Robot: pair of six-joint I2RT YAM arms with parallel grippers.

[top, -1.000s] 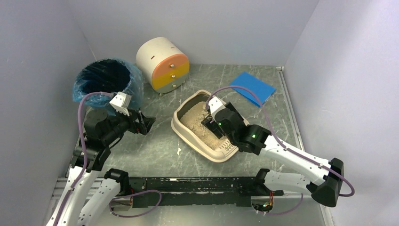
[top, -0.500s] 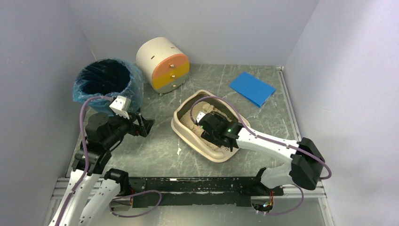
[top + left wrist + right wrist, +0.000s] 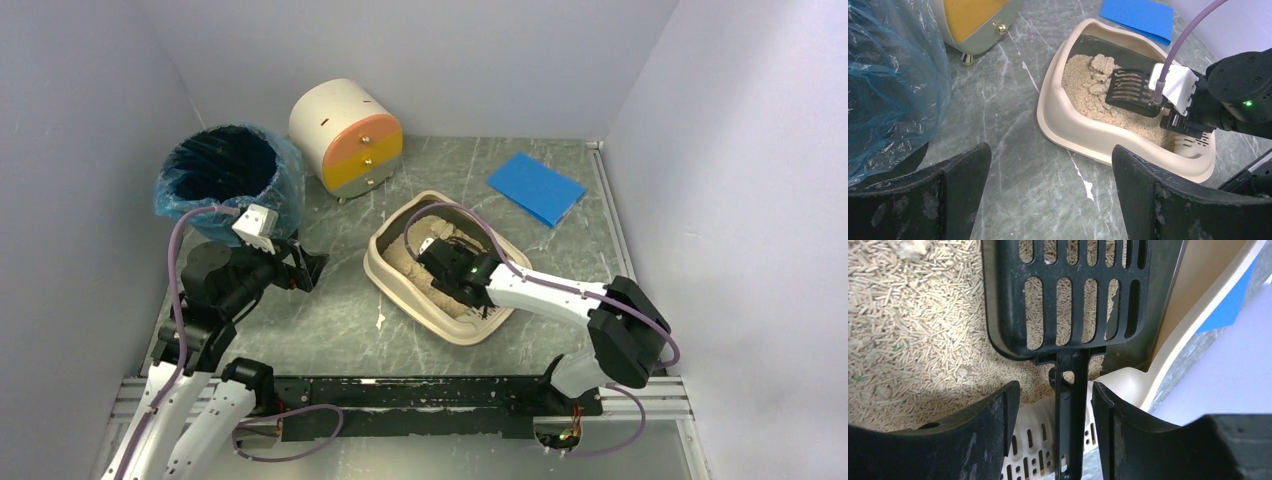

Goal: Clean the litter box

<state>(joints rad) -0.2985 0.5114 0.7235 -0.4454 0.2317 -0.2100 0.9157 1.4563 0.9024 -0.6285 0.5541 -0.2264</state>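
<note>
top external: looking down from above and behind the arms, taking in the whole table (image 3: 330,320) | left wrist: looking forward and down from some way off at the litter box (image 3: 1083,135) | right wrist: peering close at its litter | all three sharing the litter box (image 3: 385,268)

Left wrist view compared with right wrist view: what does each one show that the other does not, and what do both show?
Only the left wrist view shows the black bin's blue liner, the drawer unit, the whole litter box and the right gripper's wrist. Only the right wrist view shows the scoop handle between the right gripper fingers. Both show the black slotted scoop, the litter and the blue pad.
</note>
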